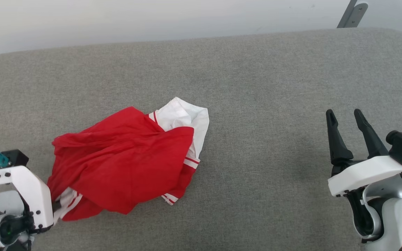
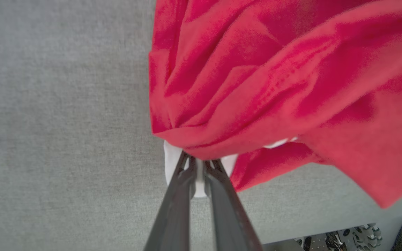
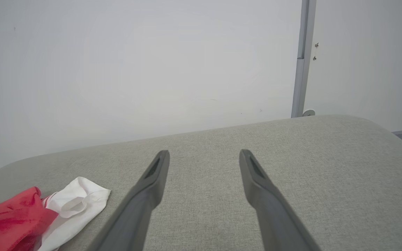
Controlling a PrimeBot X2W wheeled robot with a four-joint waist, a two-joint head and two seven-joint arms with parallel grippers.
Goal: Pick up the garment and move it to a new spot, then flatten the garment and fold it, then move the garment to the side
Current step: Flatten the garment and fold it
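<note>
The left gripper [image 2: 199, 165] is clamped narrow on a white fold at the edge of the garment [image 2: 274, 87], its 2 fingers nearly together. The right gripper [image 1: 344, 115] stands wide, holding nothing, well apart from the shirt. The garment lies crumpled left of centre on the grey fabric surface [image 1: 274, 76], backed by a pale wall [image 1: 117, 17]. The right wrist view takes in a grey post [image 3: 302, 59]. The left wrist view catches dark blurred shapes [image 2: 361, 237] beyond the surface's edge.

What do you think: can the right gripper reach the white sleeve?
Probably yes: the right gripper is open, and only bare grey surface lies between it and the sleeve, though far off.
</note>
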